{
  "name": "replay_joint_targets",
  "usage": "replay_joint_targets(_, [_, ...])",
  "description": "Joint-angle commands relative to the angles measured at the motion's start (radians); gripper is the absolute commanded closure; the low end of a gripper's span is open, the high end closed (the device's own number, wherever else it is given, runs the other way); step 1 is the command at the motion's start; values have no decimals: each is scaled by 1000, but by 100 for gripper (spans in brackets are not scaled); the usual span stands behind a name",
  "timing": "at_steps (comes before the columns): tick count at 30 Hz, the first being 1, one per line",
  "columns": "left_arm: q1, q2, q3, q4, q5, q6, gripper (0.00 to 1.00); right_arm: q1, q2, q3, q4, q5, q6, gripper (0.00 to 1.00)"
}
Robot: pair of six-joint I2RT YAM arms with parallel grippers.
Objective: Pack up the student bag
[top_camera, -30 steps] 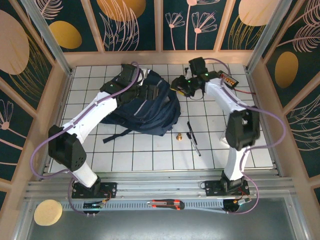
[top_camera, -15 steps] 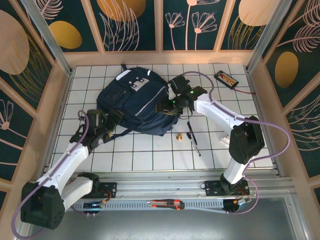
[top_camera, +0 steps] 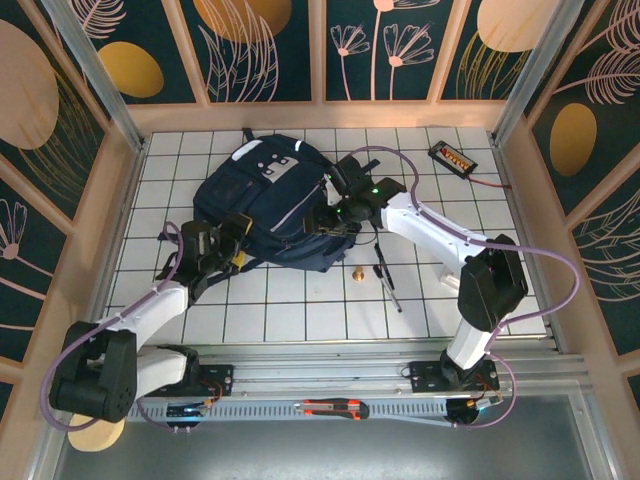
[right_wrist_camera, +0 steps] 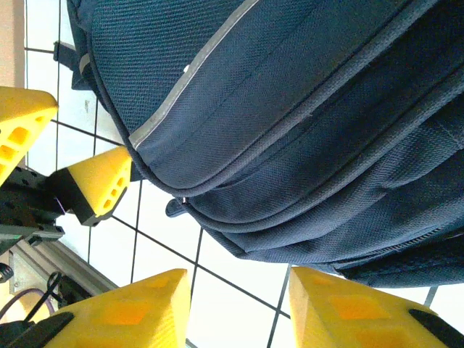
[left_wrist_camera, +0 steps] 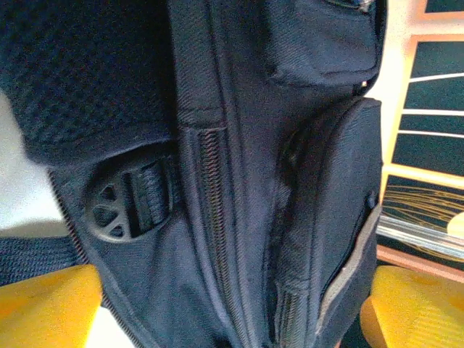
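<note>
Top external view has the student bag point(top_camera: 268, 200) lying flat on the white tiled worktop point(top_camera: 438, 303), upper middle of the frame and a little left of centre. Its grey buckle patch point(top_camera: 276, 166) is up toward the back wall. The left gripper point(top_camera: 238, 240) is at the bag's lower left edge and the right gripper point(top_camera: 330, 218) at its lower right edge, one on each side. Just right of the bag and lower down, a black pen point(top_camera: 383, 265) lies on the tiles with a small brass piece point(top_camera: 357, 272) beside it, both apart from the bag. A black device point(top_camera: 451, 156) with a thin lead sits in the upper right corner of the worktop.

Left wrist view: the yellow fingers point(left_wrist_camera: 43, 304) sit in the two bottom corners, spread wide, with the bag's zip point(left_wrist_camera: 214, 217) and a black strap buckle point(left_wrist_camera: 119, 203) between them. That gripper is open, and I can't tell whether it touches the fabric.

Right wrist view: the fingertips point(right_wrist_camera: 145, 301) stand apart at the bottom edge with bare tile between them, and the bag's rounded edge is just above. This gripper is open too, holding nothing.
</note>
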Motion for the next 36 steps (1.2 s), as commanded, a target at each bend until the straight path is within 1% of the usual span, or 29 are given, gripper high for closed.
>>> replay_joint_targets(1, [30,50,27,127,44,-13,16,3,2,8,6,22,4,62])
replay_joint_targets(3, [40,88,52,135,55,5,25,3,10,14,0,25,3,64])
replay_joint_targets(6, [43,148,86,148,73,26,33,3,21,19,-3,24,1,67])
replay_joint_targets(8, [43,186,95,170,83,22,37,2,30,23,-3,22,0,69])
replay_joint_targets(11, [43,244,104,212,94,14,39,2,44,24,-3,18,-2,71])
replay_joint_targets(14, [43,292,119,235,102,14,47,3,51,21,1,17,-2,71])
replay_joint_targets(15, [43,305,128,237,104,16,52,3,49,19,5,16,2,69])
replay_joint_targets(18, [43,335,153,241,121,19,68,10,36,13,17,22,16,56])
replay_joint_targets(19, [42,340,163,242,130,19,75,13,34,11,22,23,21,53])
replay_joint_targets(20, [41,341,172,242,135,19,83,18,33,9,24,22,25,50])
replay_joint_targets(22, [36,336,191,237,143,13,97,29,37,9,25,20,33,49])
replay_joint_targets(23, [31,328,200,240,148,2,100,33,38,9,28,17,37,49])
replay_joint_targets(26, [14,295,212,285,151,-72,100,43,43,26,29,6,52,49])
replay_joint_targets(29, [-6,252,233,301,129,-137,100,43,51,68,11,10,74,48])
replay_joint_targets(34, [-59,211,261,337,50,-256,100,45,79,173,-72,57,135,49])
replay_joint_targets(36, [-85,201,276,343,1,-290,100,44,92,207,-119,81,161,50])
